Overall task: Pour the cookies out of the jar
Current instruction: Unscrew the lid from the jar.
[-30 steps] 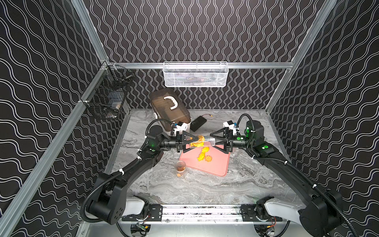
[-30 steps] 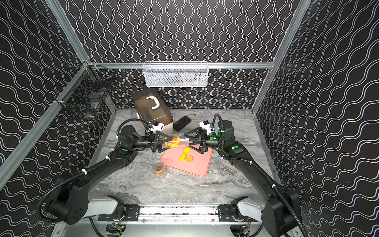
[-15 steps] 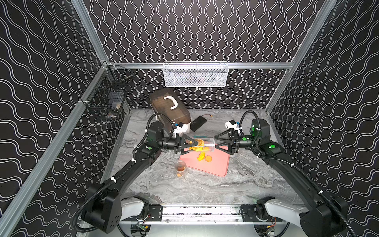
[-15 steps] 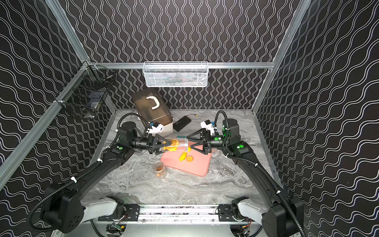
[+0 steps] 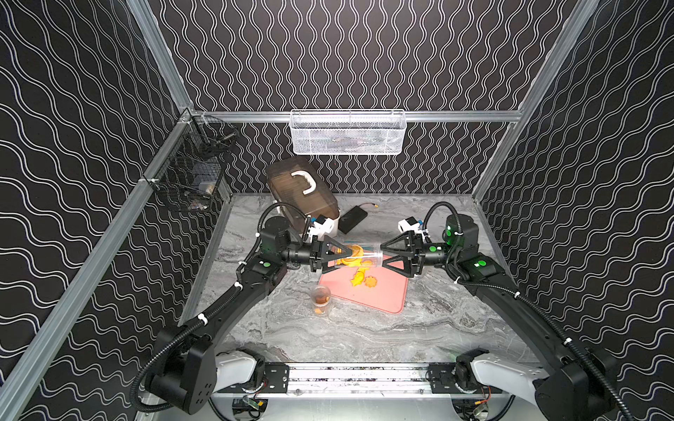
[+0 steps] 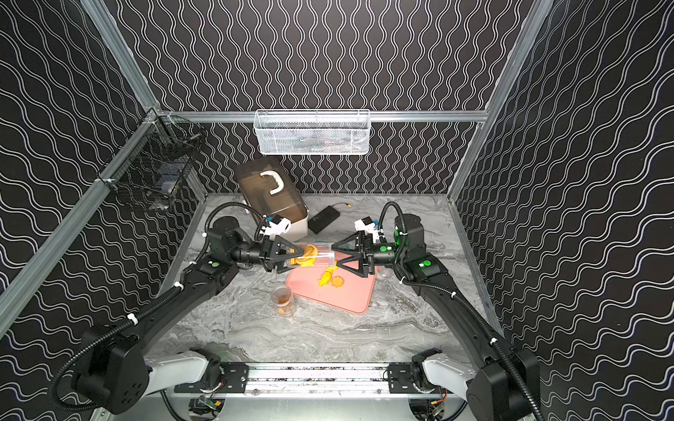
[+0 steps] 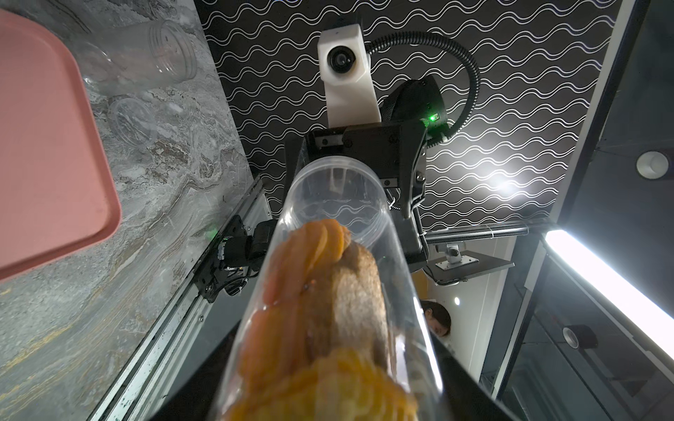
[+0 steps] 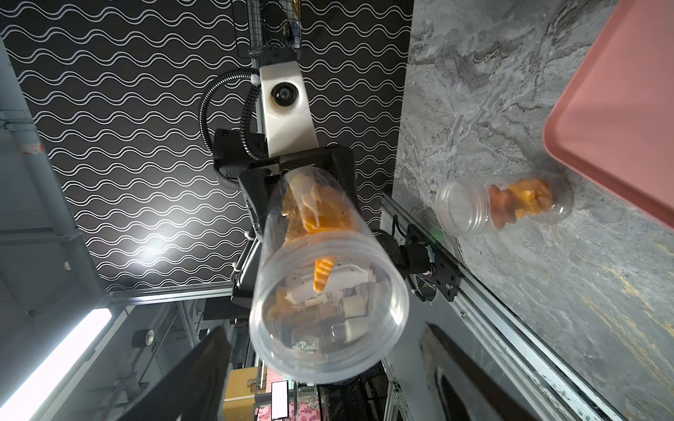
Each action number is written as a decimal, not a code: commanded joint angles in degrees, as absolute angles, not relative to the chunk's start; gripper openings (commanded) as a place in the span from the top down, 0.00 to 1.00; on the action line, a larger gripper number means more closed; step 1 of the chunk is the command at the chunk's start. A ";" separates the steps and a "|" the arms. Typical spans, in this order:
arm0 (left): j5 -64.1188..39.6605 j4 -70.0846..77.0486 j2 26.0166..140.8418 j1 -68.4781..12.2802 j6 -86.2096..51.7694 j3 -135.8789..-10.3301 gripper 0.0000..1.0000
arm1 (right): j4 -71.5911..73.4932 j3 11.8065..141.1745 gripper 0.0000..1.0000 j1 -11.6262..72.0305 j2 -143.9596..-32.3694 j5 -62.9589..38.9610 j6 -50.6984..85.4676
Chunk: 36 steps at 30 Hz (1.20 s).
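Currently my left fingers point(image 5: 328, 267) are clamped on the closed end of the clear jar point(image 5: 364, 257), holding it roughly level above the worktop point(image 5: 328, 339). Its mouth, still closed by a clear lid, points straight at my right fingers point(image 5: 397, 243), which stand apart with their tips on either side of the rim. I cannot tell whether they touch it.

Most of the cookies point(image 5: 352, 255) are piled inside the jar at the end nearest the left fingers. The left wrist view shows them yellow-orange with a brown piece among them. One orange piece point(image 8: 322, 275) sits closer to the mouth.

A few loose cookies point(image 5: 364, 281) lie on the pink tray point(image 5: 386, 297), directly below the jar and under the meeting point of the two sets of fingers. A second jar point(image 5: 321, 300) stands upright on the worktop just off the tray's corner, below the left fingers, with cookie pieces inside. An empty jar point(image 7: 146, 54) rests on the worktop past the tray on the right fingers' side.
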<state>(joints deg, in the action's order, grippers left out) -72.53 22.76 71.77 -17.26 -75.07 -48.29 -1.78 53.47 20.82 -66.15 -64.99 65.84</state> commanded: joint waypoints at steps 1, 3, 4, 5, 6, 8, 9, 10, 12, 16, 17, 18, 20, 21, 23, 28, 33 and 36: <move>-73.56 28.63 72.04 -17.31 -77.77 -48.18 0.35 | 1.71 53.52 0.16 21.44 -66.29 -64.84 67.34; -73.56 28.83 72.12 -17.31 -77.88 -48.08 0.35 | 2.16 53.64 0.17 21.86 -66.67 -64.72 67.48; -73.53 28.74 72.02 -17.28 -77.75 -48.08 0.35 | 2.47 53.53 0.18 21.89 -66.64 -64.61 67.63; -73.50 28.70 72.04 -17.31 -77.70 -47.99 0.35 | 2.94 53.53 0.19 22.10 -66.80 -64.61 67.97; -73.56 28.57 72.02 -17.40 -77.66 -47.95 0.35 | 3.45 53.46 0.19 22.17 -66.93 -64.56 68.24; -73.56 28.48 71.98 -17.40 -77.56 -48.08 0.35 | 3.96 53.47 0.21 22.35 -67.15 -64.46 68.51; -73.54 28.49 72.00 -17.40 -77.57 -48.08 0.35 | 4.11 53.45 0.22 22.46 -67.27 -64.50 68.55; -73.56 28.48 72.00 -17.40 -77.54 -48.08 0.35 | 4.22 53.39 0.23 22.43 -67.30 -64.50 68.64; -73.55 28.31 71.99 -17.46 -77.37 -48.06 0.35 | 4.56 53.41 0.24 22.50 -67.40 -64.45 68.86; -73.52 28.21 72.09 -17.48 -77.31 -48.08 0.35 | 5.57 53.13 0.25 22.55 -67.29 -64.62 69.65; -73.56 28.13 72.03 -17.49 -77.17 -48.08 0.35 | 5.88 52.92 0.25 22.52 -67.18 -64.60 69.92; -73.56 28.04 72.02 -17.49 -77.09 -48.10 0.35 | 6.22 52.78 0.25 22.51 -67.15 -64.61 70.24; -73.55 28.27 72.14 -17.47 -77.30 -48.10 0.35 | 6.96 52.48 0.25 22.59 -67.02 -64.75 70.78; -73.48 28.48 72.13 -17.45 -77.42 -48.08 0.35 | 7.56 52.15 0.25 22.59 -66.91 -64.70 71.28; -73.48 28.73 72.08 -17.49 -77.61 -48.03 0.35 | 8.86 51.64 0.24 22.60 -66.96 -64.80 72.18; -73.48 28.93 71.96 -17.47 -77.89 -47.90 0.35 | 9.09 51.64 0.22 22.59 -66.96 -64.84 72.24; -73.56 28.53 71.89 -17.49 -77.55 -47.90 0.35 | 10.10 51.42 0.25 22.59 -67.14 -65.04 72.77; -73.48 28.28 71.89 -17.42 -77.39 -47.90 0.35 | 11.43 51.07 0.30 22.64 -67.12 -65.35 73.60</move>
<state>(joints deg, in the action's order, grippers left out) -72.64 25.85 72.05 -17.43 -76.79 -47.94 7.60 51.29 22.50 -67.20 -64.60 71.94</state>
